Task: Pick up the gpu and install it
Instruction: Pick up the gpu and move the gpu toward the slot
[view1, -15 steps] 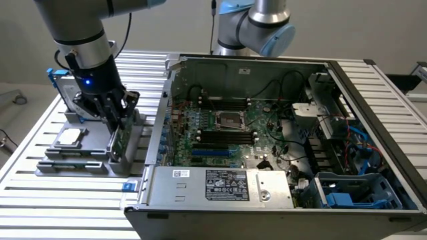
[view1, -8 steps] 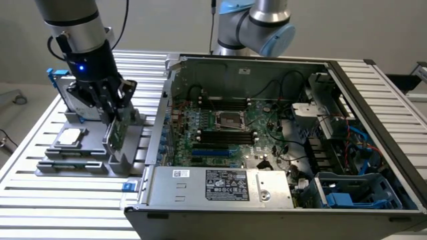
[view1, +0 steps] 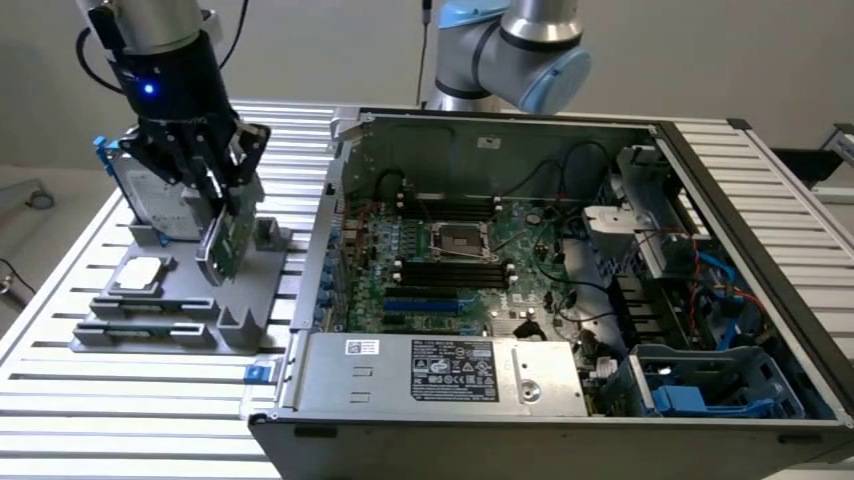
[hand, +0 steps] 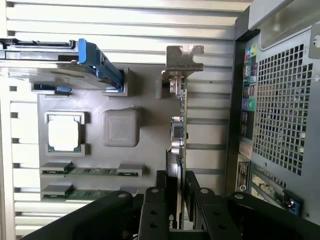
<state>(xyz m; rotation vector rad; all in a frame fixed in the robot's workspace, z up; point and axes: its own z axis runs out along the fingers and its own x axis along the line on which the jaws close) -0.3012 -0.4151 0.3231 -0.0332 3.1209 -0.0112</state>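
The gpu (view1: 227, 245) is a thin green card standing on edge over the grey parts holder (view1: 174, 320) at the exterior view's left. My gripper (view1: 227, 190) comes down on it from above and is shut on its upper part. In the wrist view the gpu (hand: 182, 125) is seen edge-on, its silver end bracket (hand: 183, 57) at the far end and its black cooler on one face. My gripper (hand: 176, 176) clamps it with a black finger (hand: 160, 200) on each side. Whether the card's lower edge still touches the holder I cannot tell.
On the holder (hand: 150, 115) are a silver hard drive with blue frame (hand: 80, 62), a processor chip (hand: 64, 132) and two memory sticks (hand: 90, 171). The open computer case (view1: 747, 200) with its motherboard (view1: 454, 260) lies at the exterior view's right, its perforated wall (hand: 285, 100) close beside the card.
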